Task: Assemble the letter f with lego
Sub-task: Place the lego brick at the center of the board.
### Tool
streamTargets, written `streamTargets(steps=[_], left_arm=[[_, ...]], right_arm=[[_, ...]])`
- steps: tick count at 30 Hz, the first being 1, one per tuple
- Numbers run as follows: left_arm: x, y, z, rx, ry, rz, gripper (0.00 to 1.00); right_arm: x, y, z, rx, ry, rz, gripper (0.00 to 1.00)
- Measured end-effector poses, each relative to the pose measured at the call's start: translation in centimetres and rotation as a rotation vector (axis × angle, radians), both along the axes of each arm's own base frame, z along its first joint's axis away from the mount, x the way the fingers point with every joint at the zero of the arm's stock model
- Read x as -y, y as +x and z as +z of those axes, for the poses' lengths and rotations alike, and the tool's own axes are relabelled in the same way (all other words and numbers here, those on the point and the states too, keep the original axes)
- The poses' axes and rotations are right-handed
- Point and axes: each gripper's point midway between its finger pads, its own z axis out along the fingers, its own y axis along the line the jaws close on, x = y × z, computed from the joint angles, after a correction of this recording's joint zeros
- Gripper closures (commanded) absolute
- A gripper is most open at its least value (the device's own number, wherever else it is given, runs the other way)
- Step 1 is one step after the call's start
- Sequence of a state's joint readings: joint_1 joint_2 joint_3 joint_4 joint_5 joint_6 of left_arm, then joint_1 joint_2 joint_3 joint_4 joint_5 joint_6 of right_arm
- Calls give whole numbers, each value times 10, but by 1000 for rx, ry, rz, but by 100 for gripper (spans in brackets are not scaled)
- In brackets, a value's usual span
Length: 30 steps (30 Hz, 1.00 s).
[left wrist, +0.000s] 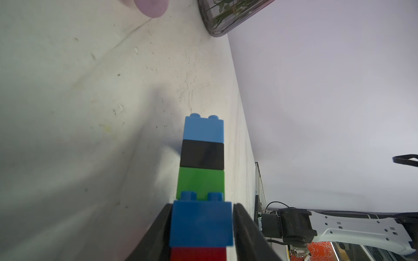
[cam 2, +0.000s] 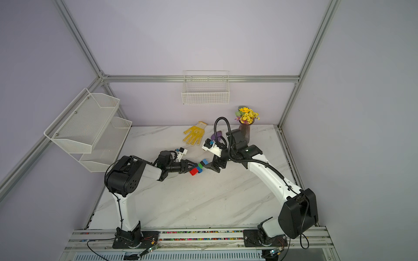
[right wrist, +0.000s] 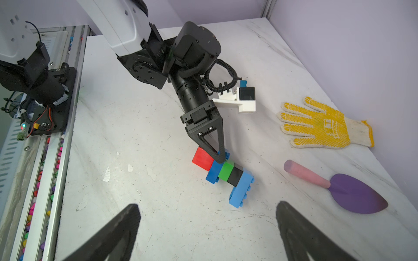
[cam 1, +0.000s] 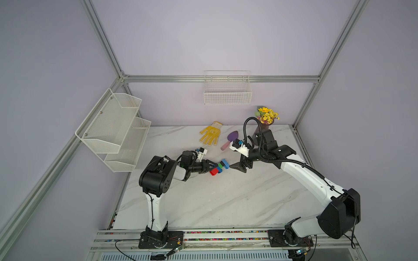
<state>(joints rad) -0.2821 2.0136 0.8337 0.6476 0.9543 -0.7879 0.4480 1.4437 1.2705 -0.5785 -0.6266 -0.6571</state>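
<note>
The lego (cam 1: 219, 167) (cam 2: 199, 167) lies flat on the marble table (cam 1: 226, 198) as one joined F shape: red, dark blue, green, black, light blue (right wrist: 226, 174). My left gripper (cam 1: 213, 166) (cam 2: 195, 167) (right wrist: 220, 158) straddles the dark blue bar (left wrist: 201, 223). Its fingers flank that bar with only thin slits beside it, so it is slightly open (left wrist: 202, 206). My right gripper (cam 1: 233, 166) (cam 2: 207, 166) (right wrist: 207, 206) stands wide open and empty just right of the light blue bar.
A yellow glove (cam 1: 210, 135) and a purple trowel (cam 1: 230, 139) lie behind the bricks. A flower vase (cam 1: 265, 119) stands at the back right. A wire basket (cam 1: 227, 90) hangs on the back wall and a mesh shelf (cam 1: 117, 128) on the left wall.
</note>
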Motion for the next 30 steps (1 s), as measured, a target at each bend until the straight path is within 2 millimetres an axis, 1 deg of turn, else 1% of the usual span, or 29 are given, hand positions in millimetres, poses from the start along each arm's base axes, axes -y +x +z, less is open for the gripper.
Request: streamTargets(steps=[3, 14, 23, 27, 30], left_arm=[[-2, -6, -4, -22, 27, -10, 53], [-9, -21, -4, -62, 138, -57, 50], [-17, -38, -19, -130, 208, -77, 50], [-20, -42, -18, -123, 243, -82, 46], [-23, -39, -17, -113, 282, -83, 42]], right_arm=[[-1, 1, 1, 4, 3, -1, 3], [-2, 0, 1, 3, 12, 7, 3], [-3, 1, -1, 4, 17, 11, 3], [-3, 1, -1, 4, 18, 12, 3], [-3, 1, -1, 4, 18, 12, 3]])
